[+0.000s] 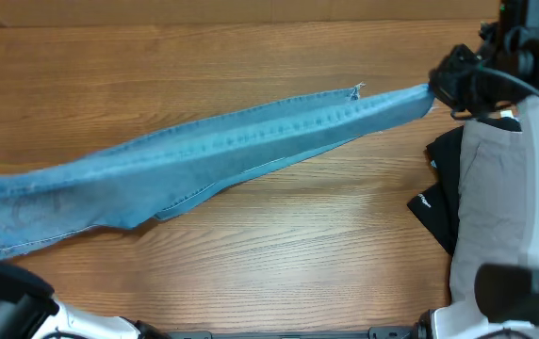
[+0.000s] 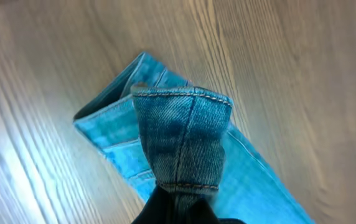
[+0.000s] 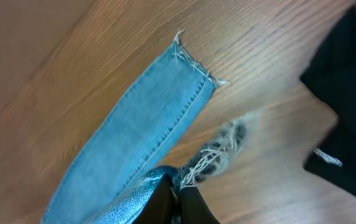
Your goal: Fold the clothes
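Barely visible, left claw [image 2: 177, 206] and right claw [image 3: 177, 202] pinch the jeans [image 1: 213, 151].

Jeans [image 1: 232, 146] stretched across table [image 1: 279, 245], hem — pinched in right fingers [image 1: 440, 90]

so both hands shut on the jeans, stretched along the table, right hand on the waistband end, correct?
No. The right hand is shut on a frayed ankle hem, not the waistband; the right wrist view shows it. The left hand is shut on the jeans too, stretched along the table.
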`<control>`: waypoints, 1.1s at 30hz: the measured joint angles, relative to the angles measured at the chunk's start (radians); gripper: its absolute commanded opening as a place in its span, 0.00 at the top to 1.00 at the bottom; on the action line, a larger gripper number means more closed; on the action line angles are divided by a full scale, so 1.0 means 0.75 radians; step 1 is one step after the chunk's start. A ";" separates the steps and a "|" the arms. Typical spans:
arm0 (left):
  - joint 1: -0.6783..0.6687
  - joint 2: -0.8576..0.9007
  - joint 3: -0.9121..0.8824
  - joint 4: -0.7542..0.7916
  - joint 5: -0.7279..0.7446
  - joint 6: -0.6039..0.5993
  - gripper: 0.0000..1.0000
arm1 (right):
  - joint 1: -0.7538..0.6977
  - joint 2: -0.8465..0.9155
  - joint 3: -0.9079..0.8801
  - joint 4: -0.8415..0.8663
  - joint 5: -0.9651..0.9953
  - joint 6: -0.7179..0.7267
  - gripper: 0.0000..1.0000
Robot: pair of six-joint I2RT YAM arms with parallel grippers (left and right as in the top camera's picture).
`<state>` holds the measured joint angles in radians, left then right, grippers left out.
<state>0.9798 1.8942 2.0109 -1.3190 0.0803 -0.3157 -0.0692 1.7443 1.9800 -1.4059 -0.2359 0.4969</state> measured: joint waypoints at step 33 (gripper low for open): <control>-0.261 0.325 -0.003 0.194 -0.328 0.051 0.87 | 0.017 0.461 0.000 0.291 -0.018 0.035 0.96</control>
<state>0.7841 2.1380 2.0090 -1.1732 -0.1658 -0.2775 -0.0563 2.0903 1.9800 -1.1873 -0.2493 0.5232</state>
